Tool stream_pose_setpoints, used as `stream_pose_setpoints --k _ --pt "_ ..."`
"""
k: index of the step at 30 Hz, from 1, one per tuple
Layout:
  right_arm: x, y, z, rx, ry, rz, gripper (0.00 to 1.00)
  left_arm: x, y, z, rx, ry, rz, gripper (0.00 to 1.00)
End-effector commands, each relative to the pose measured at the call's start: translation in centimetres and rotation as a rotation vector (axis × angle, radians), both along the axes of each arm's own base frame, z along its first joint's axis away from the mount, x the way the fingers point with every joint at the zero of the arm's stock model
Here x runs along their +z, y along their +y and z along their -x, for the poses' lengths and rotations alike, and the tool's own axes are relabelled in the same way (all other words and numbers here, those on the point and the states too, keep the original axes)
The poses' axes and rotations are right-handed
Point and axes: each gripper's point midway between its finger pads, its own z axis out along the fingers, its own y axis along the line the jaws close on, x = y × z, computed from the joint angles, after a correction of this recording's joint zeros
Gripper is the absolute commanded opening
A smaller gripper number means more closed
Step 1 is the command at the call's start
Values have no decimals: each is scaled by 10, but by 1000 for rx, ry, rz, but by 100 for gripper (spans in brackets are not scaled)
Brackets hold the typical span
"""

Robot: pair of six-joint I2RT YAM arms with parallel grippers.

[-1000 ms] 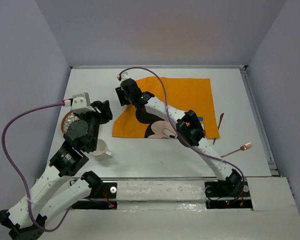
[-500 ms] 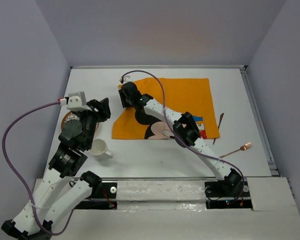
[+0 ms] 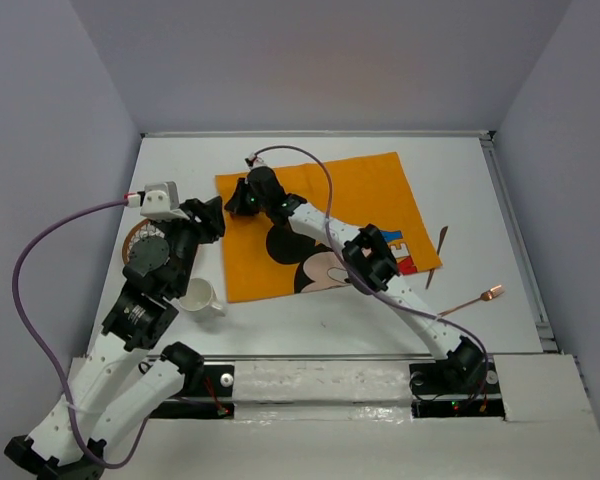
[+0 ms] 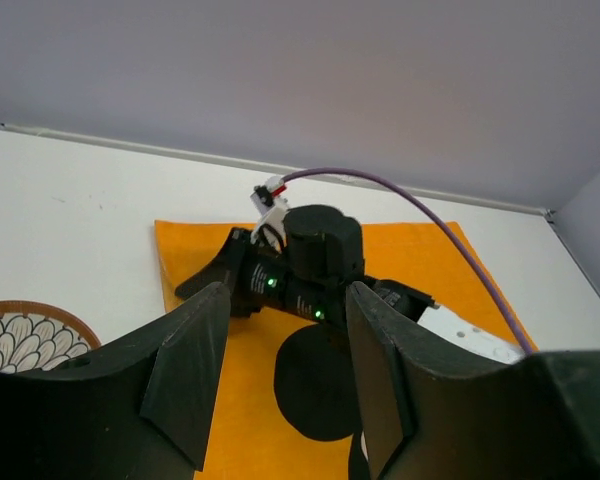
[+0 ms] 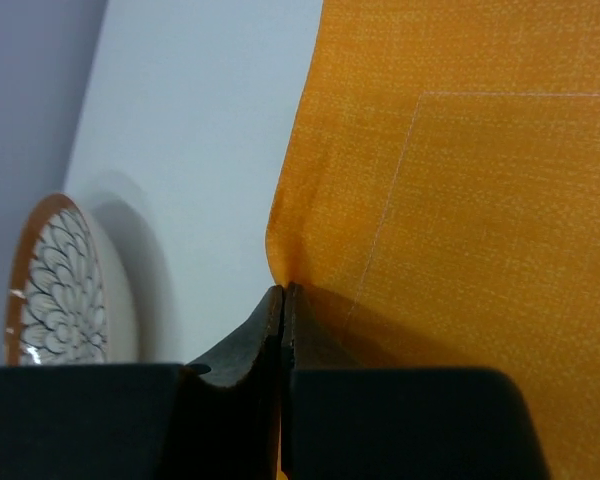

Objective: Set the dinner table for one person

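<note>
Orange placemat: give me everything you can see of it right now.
The orange placemat is a woven cloth rectangle with a stitched hem and a Mickey Mouse print, partly hidden under the right arm. It lies flat on the dinner table, skewed to its edges. The right hand is shut on its left edge, which puckers up at the pinch.

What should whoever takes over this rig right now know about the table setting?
Right hand: shut on the placemat's far-left edge; the cloth lies askew on the dinner table.
Left hand: open, empty, above the table beside the bowl.
Mug stands near-left; fork and another utensil lie right of the placemat.
Done: nothing placed yet. Left: square the placemat, then arrange bowl, mug, utensils.
</note>
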Motion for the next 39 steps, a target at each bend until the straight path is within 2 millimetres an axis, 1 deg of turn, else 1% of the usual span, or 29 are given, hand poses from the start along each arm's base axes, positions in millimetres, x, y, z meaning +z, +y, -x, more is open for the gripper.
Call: stream_pose_setpoints --k 1,3,4,5,6,7,8,9,10,11,12,13,14,15,16,17,18,19,21,22,23,25,26,27,28,29,32,34,39 --pt "106 -18 -57 -82 -75 -357 0 1 -2 -8 9 -12 7 60" --pt "132 -28 -67 -114 -100 -418 3 -2 -2 -11 15 -4 1 60" --pt "148 -30 -69 -130 -121 -450 26 -5 -2 -14 20 6 -8 60" --pt "167 -39 -76 -150 -135 -477 44 -5 0 -16 27 9 -8 60" --pt "177 -48 -82 -163 -150 -485 64 -7 0 -17 32 14 -11 60" --pt "186 -47 -78 -141 -157 -492 89 -9 2 -20 42 22 -14 59" --pt "194 -54 -80 -129 -162 -494 92 -9 4 -22 49 25 -14 59" --pt "223 -57 -71 -94 -205 -499 92 -10 4 -23 49 28 -14 59" --pt "211 -64 -69 -74 -183 -454 92 -11 3 -23 44 31 -13 59" --pt "213 -69 -63 -66 -189 -423 92 -13 1 -24 39 37 -7 59" --pt "212 -83 -49 -47 -244 -316 91 -14 1 -23 34 41 3 59" --pt "211 -91 -39 -51 -224 -298 91 -14 0 -22 29 40 4 59" --pt "207 -101 -30 -51 -226 -257 88 -16 0 -22 31 43 9 59" --pt "202 -112 -20 -39 -258 -194 82 -15 0 -21 29 42 12 59" --pt "188 -136 1 -60 -240 -121 65 -16 1 -20 30 45 12 59" --pt "180 -151 11 -76 -235 -76 55 -17 0 -21 29 47 11 59" --pt "171 -166 21 -84 -251 -13 32 -18 0 -21 31 50 7 59" --pt "152 -193 45 -102 -219 64 8 -20 -1 -22 28 58 4 59" --pt "128 -222 65 -124 -188 175 3 -22 -3 -24 19 63 -3 59" --pt "134 -239 80 -139 -188 200 0 -23 -5 -25 10 67 -8 59" --pt "96 -262 99 -156 -131 282 0 -22 -5 -25 8 65 -13 59" --pt "78 -285 121 -159 -113 345 2 -20 -4 -24 10 54 -24 59" --pt "72 -293 132 -149 -108 359 6 -19 -3 -24 10 49 -26 58" --pt "66 -305 147 -139 -103 376 11 -19 -3 -23 12 46 -28 58" --pt "64 -309 153 -134 -99 384 18 -18 -3 -23 10 42 -27 58" --pt "57 -312 163 -104 -74 404 29 -16 -3 -21 4 35 -24 58" --pt "50 -311 176 -46 -87 445 44 -15 -6 -20 -12 31 -26 58" --pt "38 -311 176 -43 -74 487 46 -15 -6 -20 -17 32 -30 58" --pt "16 -287 179 -8 -73 573 46 -12 -6 -17 -23 21 -24 58"
